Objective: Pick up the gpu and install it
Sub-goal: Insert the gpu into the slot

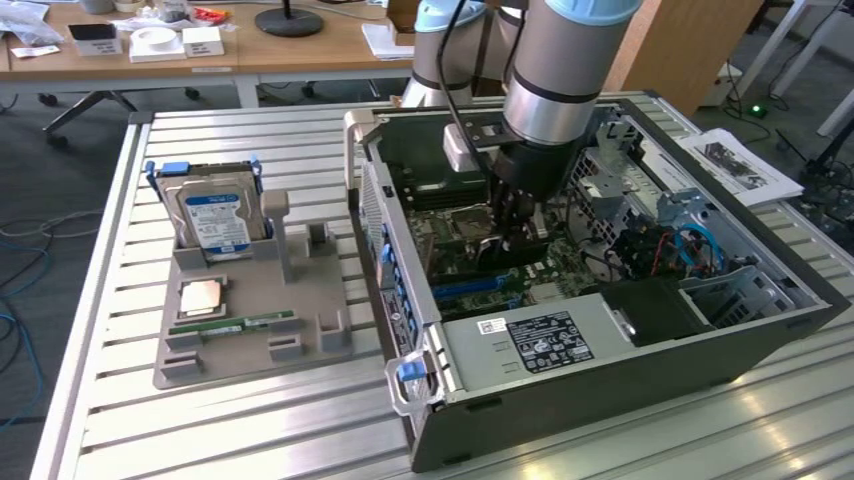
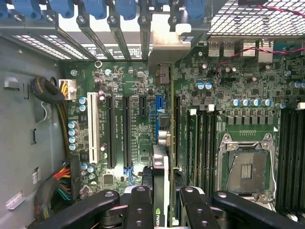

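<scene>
a: room inside the case (image 1: 747,330)?
b: tight. open on the side facing up, walled on all four edges. arm down through that opening near the middle, well apart from the metal bay (image 1: 731,290) on the exterior view's right and from the silver power box (image 1: 534,345) at the near wall.
a: and around the gripper (image 2: 162,207)?
b: closed narrow on the gpu (image 2: 160,167), one finger (image 2: 140,205) on each flat face. bare board (image 2: 138,86) on one side, with two long black slots (image 2: 110,131) and a white slot (image 2: 93,129) unfilled. on the other side, rows of memory slots (image 2: 200,143), then the open chip socket (image 2: 247,167). cable bundle (image 2: 52,95) well off, by the case wall.
a: gpu placed how?
b: edge-on to the wrist camera, upright across the board, running straight out from between the fingers toward the rear wall. metal bracket (image 2: 167,47) at the far end, right at the row of blue-clipped slot covers (image 2: 95,14). blue slot (image 2: 158,114) just beside its thin green edge. cannot tell whether pressed home or held just above.
a: outside the case?
b: slatted metal table (image 1: 267,430), open all round. grey tray (image 1: 227,372) just beside the case on the exterior view's left, with a hard drive (image 1: 218,222) standing upright, and a flat chip (image 1: 200,297) and a memory stick (image 1: 234,327) lying in their pockets. all well apart from the gripper.
</scene>
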Action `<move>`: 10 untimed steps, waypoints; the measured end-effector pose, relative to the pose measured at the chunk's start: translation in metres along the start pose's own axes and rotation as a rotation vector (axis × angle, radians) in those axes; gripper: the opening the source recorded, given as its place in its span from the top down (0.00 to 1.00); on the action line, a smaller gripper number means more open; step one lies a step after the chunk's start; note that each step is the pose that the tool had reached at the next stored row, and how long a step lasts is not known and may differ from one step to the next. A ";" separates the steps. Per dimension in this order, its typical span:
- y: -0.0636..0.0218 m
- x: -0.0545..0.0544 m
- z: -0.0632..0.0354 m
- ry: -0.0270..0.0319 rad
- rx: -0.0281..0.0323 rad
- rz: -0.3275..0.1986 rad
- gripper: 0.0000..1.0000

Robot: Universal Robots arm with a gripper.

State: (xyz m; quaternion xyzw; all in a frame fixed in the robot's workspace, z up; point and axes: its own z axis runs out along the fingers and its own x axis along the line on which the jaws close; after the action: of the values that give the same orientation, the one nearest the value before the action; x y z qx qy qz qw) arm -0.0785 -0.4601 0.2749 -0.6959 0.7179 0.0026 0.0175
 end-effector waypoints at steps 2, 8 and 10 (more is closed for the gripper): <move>0.0013 0.000 0.0000 -0.0001 0.0001 0.000 0.73; 0.0041 0.002 -0.0001 -0.0002 0.0002 0.000 0.73; 0.0046 0.002 -0.0001 -0.0002 0.0004 0.000 0.73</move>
State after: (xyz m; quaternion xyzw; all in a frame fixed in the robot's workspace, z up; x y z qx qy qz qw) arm -0.0832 -0.4619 0.2748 -0.6959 0.7179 0.0026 0.0177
